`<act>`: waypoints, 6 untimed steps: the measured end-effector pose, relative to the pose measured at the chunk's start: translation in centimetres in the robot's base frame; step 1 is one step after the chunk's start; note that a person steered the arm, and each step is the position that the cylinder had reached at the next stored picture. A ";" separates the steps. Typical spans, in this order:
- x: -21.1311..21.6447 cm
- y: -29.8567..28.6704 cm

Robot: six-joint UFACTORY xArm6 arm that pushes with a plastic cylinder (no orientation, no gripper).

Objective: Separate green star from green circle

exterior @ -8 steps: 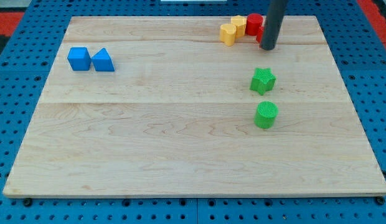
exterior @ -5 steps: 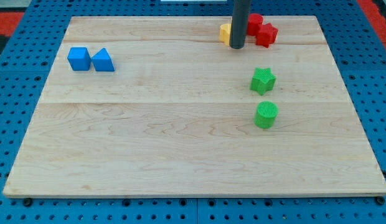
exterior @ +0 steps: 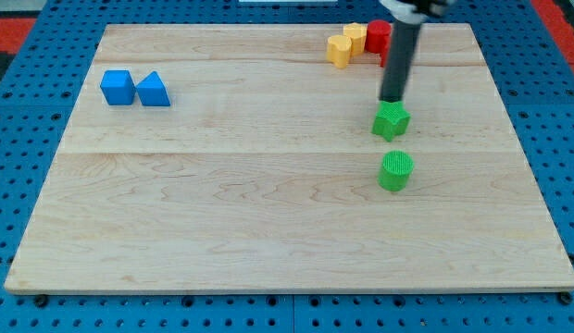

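Note:
The green star (exterior: 391, 121) lies on the wooden board (exterior: 268, 185) at the view's right of centre. The green circle (exterior: 395, 171) lies just below it, with a small gap between them. My tip (exterior: 393, 99) stands right at the star's top edge, touching it or nearly so. The dark rod rises from there toward the view's top.
Two yellow blocks (exterior: 346, 44) and red blocks (exterior: 378, 35) cluster at the board's top, partly behind the rod. A blue cube (exterior: 118, 87) and a blue triangle (exterior: 153, 90) lie at the view's left.
My tip swung from the red blocks left to the yellow blocks, then came down and right to the star's top edge. No block has visibly moved.

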State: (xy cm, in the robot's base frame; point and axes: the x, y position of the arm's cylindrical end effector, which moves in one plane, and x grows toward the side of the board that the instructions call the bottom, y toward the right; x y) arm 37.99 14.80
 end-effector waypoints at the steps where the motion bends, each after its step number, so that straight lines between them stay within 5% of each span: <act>1: 3.6 0.4; 2: 7.2 0.2; 6: 6.6 -33.2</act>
